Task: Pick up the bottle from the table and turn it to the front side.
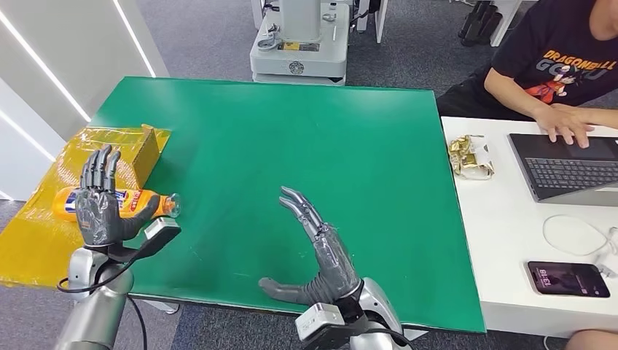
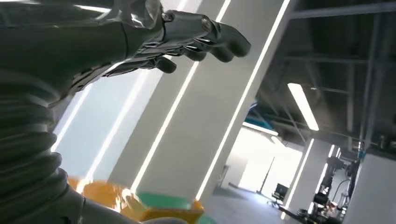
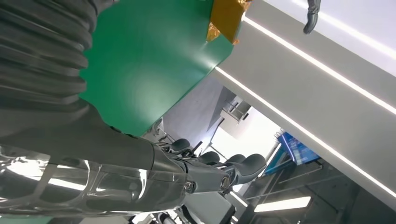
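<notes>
Green felt is covering the table [image 1: 291, 146], and from the head view the bottle [image 1: 127, 200] is lying on its side at that table's near left corner, half on the yellow sheet [image 1: 29, 240] and with its cap end just reaching onto the green. The left hand [image 1: 104, 200] is hanging directly in front of the bottle with fingers straight and apart, holding nothing; whether it is touching the bottle I cannot tell. The right hand [image 1: 315, 251] is hovering over the table's near edge, well apart from the bottle, fingers spread and thumb out, also empty. A yellow box [image 1: 142, 149] is sitting just beyond the bottle, and a person [image 1: 561, 65] is typing on a laptop [image 1: 568, 168] at the white desk beside the table.

From the left wrist view, the left hand [image 2: 187, 35] is showing loosely curved fingers against a white wall, nothing in them.

From the right wrist view, the right hand [image 3: 205, 170] is reaching past the green table, fingers slightly bent and empty.

My worry is that the bottle, being round and on its side, could roll off the table corner if the fingers nudge it before closing, or get pushed against the box.

It looks like clear plastic, orange inside, with a yellow, red and blue label and a pale cap.
</notes>
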{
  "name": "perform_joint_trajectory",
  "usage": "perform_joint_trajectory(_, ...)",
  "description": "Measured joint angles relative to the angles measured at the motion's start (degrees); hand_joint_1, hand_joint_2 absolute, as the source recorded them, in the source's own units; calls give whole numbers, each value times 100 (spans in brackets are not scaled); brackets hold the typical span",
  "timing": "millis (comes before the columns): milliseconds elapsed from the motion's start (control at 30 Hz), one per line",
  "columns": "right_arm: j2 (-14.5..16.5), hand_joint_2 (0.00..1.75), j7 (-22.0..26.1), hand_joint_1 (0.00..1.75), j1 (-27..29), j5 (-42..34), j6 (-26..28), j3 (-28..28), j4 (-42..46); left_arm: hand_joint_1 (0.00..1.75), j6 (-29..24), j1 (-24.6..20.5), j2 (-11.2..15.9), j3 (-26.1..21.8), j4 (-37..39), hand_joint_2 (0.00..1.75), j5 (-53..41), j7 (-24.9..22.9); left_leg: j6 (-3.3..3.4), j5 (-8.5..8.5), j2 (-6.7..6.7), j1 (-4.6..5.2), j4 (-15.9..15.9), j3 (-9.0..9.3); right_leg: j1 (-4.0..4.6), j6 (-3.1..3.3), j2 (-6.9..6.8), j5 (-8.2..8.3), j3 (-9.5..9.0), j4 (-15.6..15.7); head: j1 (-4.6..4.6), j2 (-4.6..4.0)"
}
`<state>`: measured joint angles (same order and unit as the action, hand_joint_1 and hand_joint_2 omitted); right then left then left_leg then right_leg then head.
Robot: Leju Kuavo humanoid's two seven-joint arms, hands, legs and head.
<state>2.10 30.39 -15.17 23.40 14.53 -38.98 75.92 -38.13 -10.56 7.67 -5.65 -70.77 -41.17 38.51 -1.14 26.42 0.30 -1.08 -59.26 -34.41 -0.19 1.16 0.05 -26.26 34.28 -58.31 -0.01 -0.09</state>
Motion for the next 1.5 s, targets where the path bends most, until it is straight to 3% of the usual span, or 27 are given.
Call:
perform_joint_trajectory(200,2,175,300,0,-33,-317,354,5,9,0,951,-90,-410,656,-132,175,3500,149,1,-1,-9,2,-3,-1,-1,-1,-9,1,-5,1,1,0)
perform_joint_trajectory(333,23,175,425,0,-116,-615,673,2,9,0,1411,-125,-796,1259,-384,175,4673,162,4,-2,-14,3,-9,-9,-2,-2,-15,2,-7,2,2,0)
perform_joint_trajectory(533,52,175,525,0,-144,-841,1130,-28,70,0,1315,-76,-1192,1962,-1136,175,4538,167,12,5,-16,3,-13,-11,-2,-3,-16,1,-6,3,1,0)
perform_joint_trajectory(700,55,175,543,0,-128,-842,1268,-81,146,0,1354,35,-1381,2253,-1462,175,4595,167,11,7,-9,2,-10,-10,-1,-4,-11,0,-4,3,1,0)
perform_joint_trajectory(1067,55,175,528,0,130,-675,1698,-298,364,0,1118,991,-1548,2286,-2044,175,3670,167,14,10,-10,2,-6,-14,-1,-7,-12,-6,-1,4,1,0)
perform_joint_trajectory(1500,51,175,440,0,340,-520,1803,-348,510,0,1147,1286,-1627,2283,-2219,175,3518,166,14,10,-10,2,-6,-13,-1,-7,-12,-5,-2,3,1,0)
